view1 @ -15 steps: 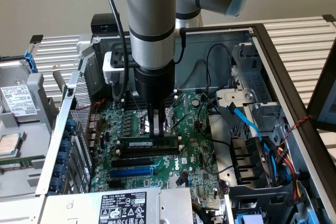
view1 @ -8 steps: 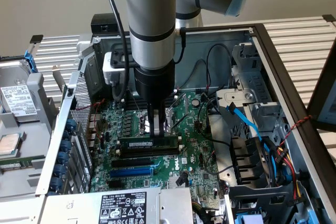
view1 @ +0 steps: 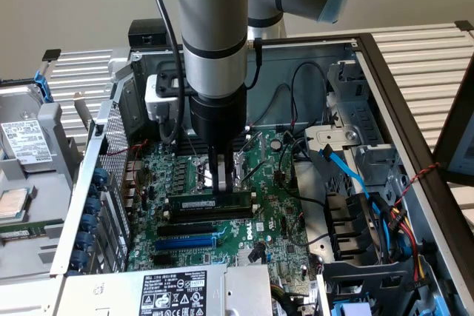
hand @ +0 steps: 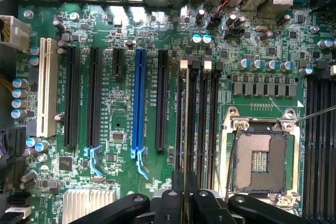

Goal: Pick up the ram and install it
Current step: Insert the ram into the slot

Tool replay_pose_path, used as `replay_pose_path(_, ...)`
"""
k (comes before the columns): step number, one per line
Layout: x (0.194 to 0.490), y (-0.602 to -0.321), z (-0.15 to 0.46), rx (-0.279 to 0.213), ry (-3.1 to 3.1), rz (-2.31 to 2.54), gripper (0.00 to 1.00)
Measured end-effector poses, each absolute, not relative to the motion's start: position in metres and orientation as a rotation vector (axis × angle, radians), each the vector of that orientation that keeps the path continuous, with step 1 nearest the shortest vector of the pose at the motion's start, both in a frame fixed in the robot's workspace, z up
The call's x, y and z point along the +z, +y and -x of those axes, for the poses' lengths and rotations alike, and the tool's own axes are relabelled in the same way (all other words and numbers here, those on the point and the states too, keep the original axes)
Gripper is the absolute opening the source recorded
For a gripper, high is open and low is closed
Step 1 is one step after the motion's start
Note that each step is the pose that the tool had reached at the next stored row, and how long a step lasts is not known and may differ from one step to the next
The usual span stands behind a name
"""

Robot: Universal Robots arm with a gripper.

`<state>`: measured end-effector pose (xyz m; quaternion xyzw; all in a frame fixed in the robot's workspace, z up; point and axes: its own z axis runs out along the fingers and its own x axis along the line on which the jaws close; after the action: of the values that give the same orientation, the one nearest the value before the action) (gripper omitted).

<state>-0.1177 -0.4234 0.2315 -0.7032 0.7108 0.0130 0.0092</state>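
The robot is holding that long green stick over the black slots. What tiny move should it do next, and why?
Probably push straight down a little. The gripper is shut on the long, thin green ram stick, which stands on edge along a long black slot beside the square processor socket. I can't tell that it's fully seated.

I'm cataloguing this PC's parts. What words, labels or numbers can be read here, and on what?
No text is clear enough to quote.
White label on the grey metal box: print and symbols too small.
Label on the drive: blurred.
White label on the ram: too small.
White printing on the motherboard: too small.
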Motion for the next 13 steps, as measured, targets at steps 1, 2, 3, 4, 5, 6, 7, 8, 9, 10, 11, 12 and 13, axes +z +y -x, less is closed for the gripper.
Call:
replay_pose_path(1, 0.2315, -0.4235, 0.1177, 0.04, 2.22, 2.197, 0.14)
replay_pose_path(2, 0.2315, -0.4235, 0.1177, 0.04, 2.219, 2.197, 0.14)
replay_pose_path(3, 0.2314, -0.4234, 0.1177, 0.04, 2.219, 2.197, 0.14)
replay_pose_path(4, 0.2314, -0.4234, 0.1177, 0.04, 2.219, 2.197, 0.14)
replay_pose_path(5, 0.2315, -0.4235, 0.1177, 0.04, 2.219, 2.197, 0.14)
replay_pose_path(6, 0.2315, -0.4234, 0.1177, 0.039, 2.22, 2.197, 0.14)
replay_pose_path(7, 0.2315, -0.4234, 0.1177, 0.039, 2.22, 2.197, 0.14)
replay_pose_path(8, 0.2315, -0.4234, 0.1177, 0.039, 2.22, 2.197, 0.14)
replay_pose_path(9, 0.2314, -0.4234, 0.1177, 0.038, 2.22, 2.197, 0.14)
replay_pose_path(10, 0.2314, -0.4233, 0.1177, 0.038, 2.219, 2.197, 0.14)
replay_pose_path(11, 0.2314, -0.4233, 0.1177, 0.037, 2.219, 2.197, 0.14)
replay_pose_path(12, 0.2313, -0.4233, 0.1177, 0.037, 2.219, 2.197, 0.14)
replay_pose_path(13, 0.2312, -0.4233, 0.1177, 0.036, 2.219, 2.196, 0.14)
